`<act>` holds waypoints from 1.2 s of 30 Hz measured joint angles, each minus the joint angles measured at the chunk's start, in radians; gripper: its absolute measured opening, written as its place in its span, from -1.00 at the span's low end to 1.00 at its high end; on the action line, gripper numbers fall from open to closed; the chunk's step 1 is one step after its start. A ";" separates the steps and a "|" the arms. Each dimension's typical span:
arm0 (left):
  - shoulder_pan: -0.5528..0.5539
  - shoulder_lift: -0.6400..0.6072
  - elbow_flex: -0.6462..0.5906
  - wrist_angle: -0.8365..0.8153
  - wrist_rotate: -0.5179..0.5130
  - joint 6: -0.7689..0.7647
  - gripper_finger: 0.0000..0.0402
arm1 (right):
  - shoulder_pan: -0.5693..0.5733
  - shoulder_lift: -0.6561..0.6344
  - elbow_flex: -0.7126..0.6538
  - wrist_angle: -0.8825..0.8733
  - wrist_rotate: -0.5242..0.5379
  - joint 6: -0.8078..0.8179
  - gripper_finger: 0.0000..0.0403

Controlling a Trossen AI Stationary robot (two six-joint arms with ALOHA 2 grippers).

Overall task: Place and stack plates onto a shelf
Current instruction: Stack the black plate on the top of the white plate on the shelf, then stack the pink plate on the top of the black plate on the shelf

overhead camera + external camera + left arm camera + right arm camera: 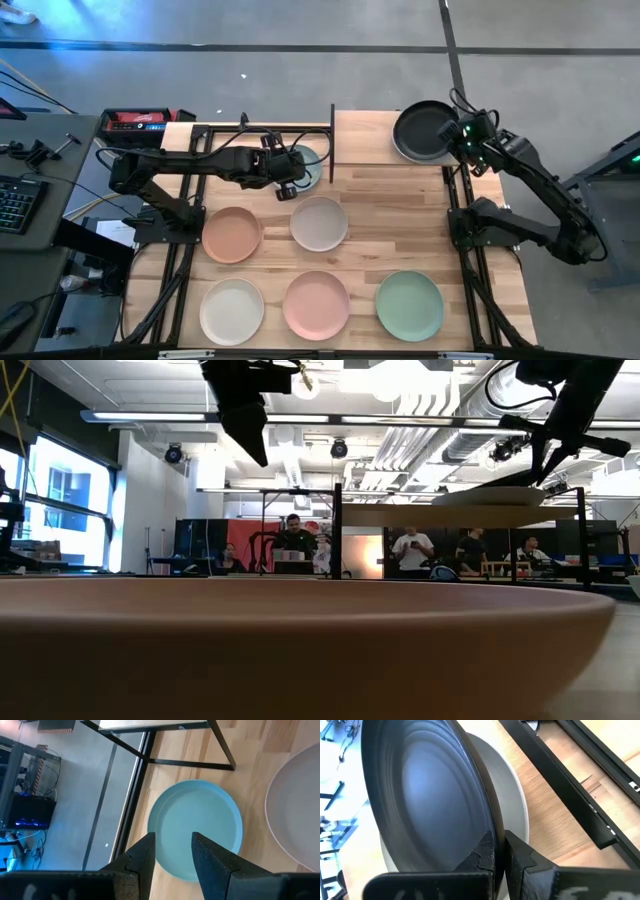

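we see a slatted light-wood table point(400, 215) with a small raised shelf point(365, 125) at its far edge, a pale board on thin black metal posts.

right gripper point(499, 851) sits over the shelf's right end, its fingers pinched narrow on the rim of the black plate point(425, 130). the plate is round, matte, shallow, and tilted up on edge in the right wrist view. under it lies a pale white plate point(517, 815), flat on the shelf board.

left gripper point(172, 852) hangs above the light blue plate point(308, 165), which lies on the table just left of the shelf's black post, partly hidden under the arm in the high view. its fingers stand apart, holding nothing; the plate's smooth blue bowl shows between them.

on the table, well apart from each other:
- terracotta plate point(232, 235), left of centre
- beige-grey plate point(319, 223), just right of it, near the blue one
- cream plate point(232, 311), near left
- pink plate point(316, 305), near centre
- mint green plate point(409, 305), near right

all round, matte, low-rimmed, equal in size.
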 joint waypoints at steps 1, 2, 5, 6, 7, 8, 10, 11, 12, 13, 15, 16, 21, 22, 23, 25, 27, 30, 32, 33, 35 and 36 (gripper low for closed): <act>0.000 0.000 0.000 0.005 0.001 0.000 -0.42 | 0.000 0.000 0.000 -0.001 0.001 0.000 -1.00; 0.000 0.000 0.000 0.007 0.004 0.001 -0.42 | 0.000 0.000 0.000 -0.002 0.004 0.000 -1.00; 0.002 0.000 0.000 0.007 0.020 0.000 -0.42 | 0.000 -0.001 0.000 -0.002 0.013 -0.006 -1.00; 0.005 0.000 0.000 0.007 0.026 0.000 -0.42 | 0.000 -0.001 0.000 -0.002 0.014 -0.013 -0.99; 0.006 0.000 0.000 0.007 0.031 0.000 -0.42 | 0.000 -0.001 0.000 -0.002 0.014 -0.024 -0.97; 0.009 0.000 0.000 0.007 0.035 0.000 -0.42 | 0.000 -0.001 0.000 -0.002 0.014 -0.029 -0.95; 0.013 0.000 0.000 0.007 0.041 0.000 -0.42 | 0.000 -0.001 0.000 -0.003 0.015 -0.036 -0.90; 0.015 0.000 0.000 0.007 0.043 0.000 -0.42 | 0.000 -0.001 0.000 -0.003 0.016 -0.037 -0.86; 0.018 0.000 0.000 0.007 0.043 0.000 -0.42 | 0.000 -0.001 0.000 -0.004 0.019 -0.037 -0.82; 0.019 0.000 0.000 0.007 0.043 0.000 -0.42 | 0.000 -0.001 0.000 -0.004 0.021 -0.043 -0.79; 0.022 0.000 0.000 0.007 0.043 0.000 -0.42 | 0.000 -0.001 0.000 -0.004 0.019 -0.053 -0.71; 0.025 0.000 0.000 0.007 0.043 0.000 -0.42 | 0.000 -0.001 0.000 -0.004 0.014 -0.056 -0.68; 0.031 0.000 0.000 0.007 0.044 0.000 -0.42 | 0.000 -0.013 0.000 -0.005 -0.022 -0.073 -0.60; 0.031 0.000 0.000 0.007 0.044 -0.002 -0.42 | 0.000 -0.017 0.000 -0.006 -0.027 -0.074 -0.59; 0.032 0.000 0.000 0.007 0.045 -0.007 -0.42 | 0.000 -0.023 0.000 -0.009 -0.030 -0.074 -0.58; 0.033 0.000 0.000 0.007 0.044 -0.008 -0.42 | 0.000 -0.039 0.000 -0.019 -0.031 -0.074 -0.58; 0.032 0.000 0.000 0.007 0.045 -0.008 -0.42 | 0.000 -0.057 0.000 -0.028 -0.031 -0.074 -0.58; 0.032 0.000 0.000 0.008 0.044 -0.008 -0.42 | 0.000 -0.085 0.000 -0.043 -0.032 -0.085 -0.58; 0.032 0.000 0.000 0.010 0.045 -0.008 -0.42 | 0.000 -0.101 0.001 -0.042 -0.033 -0.090 -0.58; 0.032 0.000 0.000 0.012 0.044 -0.008 -0.42 | 0.000 -0.108 0.001 -0.043 -0.034 -0.089 -0.58; 0.032 0.000 0.000 0.015 0.044 -0.008 -0.42 | 0.000 -0.121 0.001 -0.042 -0.042 -0.093 -0.58; 0.032 0.000 0.000 0.016 0.044 -0.009 -0.42 | 0.000 -0.125 0.001 -0.040 -0.050 -0.101 -0.58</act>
